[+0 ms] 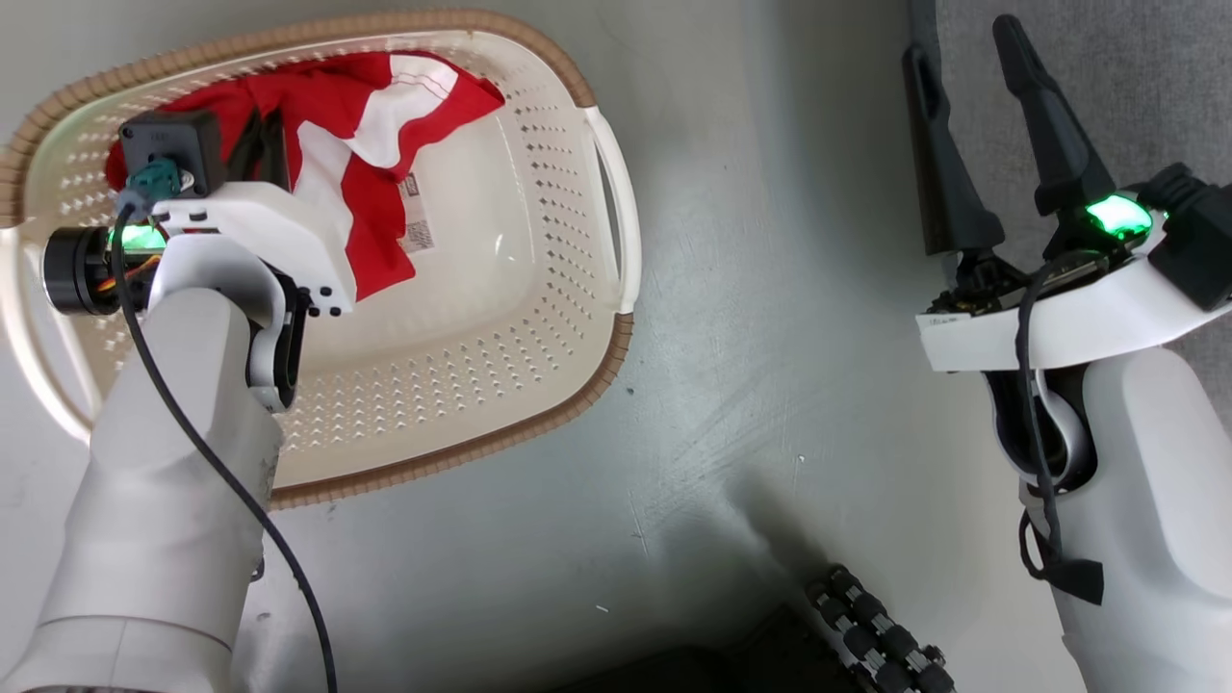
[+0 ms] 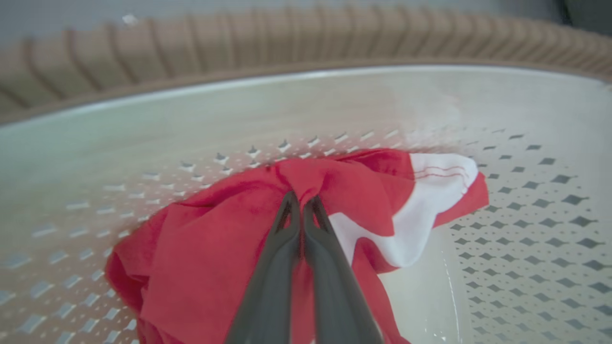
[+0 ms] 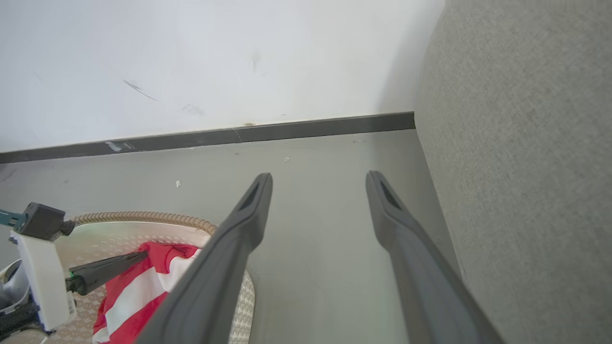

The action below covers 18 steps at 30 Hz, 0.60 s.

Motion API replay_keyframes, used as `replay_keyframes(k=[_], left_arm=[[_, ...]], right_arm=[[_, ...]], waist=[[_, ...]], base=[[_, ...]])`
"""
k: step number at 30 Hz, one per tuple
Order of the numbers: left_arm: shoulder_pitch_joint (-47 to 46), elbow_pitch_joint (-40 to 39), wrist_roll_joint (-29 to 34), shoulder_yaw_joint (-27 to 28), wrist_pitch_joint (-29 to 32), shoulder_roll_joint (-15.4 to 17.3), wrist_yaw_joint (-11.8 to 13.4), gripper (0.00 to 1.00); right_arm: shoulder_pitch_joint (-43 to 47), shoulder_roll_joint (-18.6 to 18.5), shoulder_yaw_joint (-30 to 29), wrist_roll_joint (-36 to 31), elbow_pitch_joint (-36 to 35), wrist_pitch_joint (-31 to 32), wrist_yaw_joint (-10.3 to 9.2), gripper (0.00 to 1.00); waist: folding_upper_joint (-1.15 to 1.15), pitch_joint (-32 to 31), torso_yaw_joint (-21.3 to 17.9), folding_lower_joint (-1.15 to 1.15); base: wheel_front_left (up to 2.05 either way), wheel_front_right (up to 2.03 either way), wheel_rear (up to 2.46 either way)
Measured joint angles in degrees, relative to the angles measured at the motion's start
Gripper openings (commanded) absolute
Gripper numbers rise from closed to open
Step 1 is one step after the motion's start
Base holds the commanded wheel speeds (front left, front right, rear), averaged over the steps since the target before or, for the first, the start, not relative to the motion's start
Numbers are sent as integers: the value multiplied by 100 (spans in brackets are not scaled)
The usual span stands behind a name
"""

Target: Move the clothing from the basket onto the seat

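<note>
Grasp | left gripper [image 2: 301, 203] pinched shut on red clothing [image 2: 215, 258] inside basket [image 2: 287, 110], likely for lifting out | right gripper [image 3: 319, 179] hung spread wide, empty, beside seat [image 3: 526, 143]

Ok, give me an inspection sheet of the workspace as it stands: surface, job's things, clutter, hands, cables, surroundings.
Surface: grey floor, scuffed.
Job's things: basket on the floor; red and white clothing bunched at one end inside it; grey seat to the right, apart from the basket.
Clutter: pale specks on the floor.
Hands: left hand shut on a fold of the clothing; right hand open, holding nothing.
Cables: black cable along the left forearm; wrist cable on the right.
Surroundings: white wall, dark skirting.
</note>
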Motion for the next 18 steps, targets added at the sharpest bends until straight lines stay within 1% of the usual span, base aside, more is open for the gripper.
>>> replay_keyframes(k=[15,18], left_arm=[[695,-436,-402,169,-823,-102,-275,0],[854,-525,-509,182,-886,-118,-325,0]], right_arm=[[-133,-11,-85,-289,252,0,0,100],[-132,-12,-97,-353,308,0,0,100]], waist=[[0,-617,341,0],[0,-779,411,0]], base=[[0,0,0],[0,0,0]])
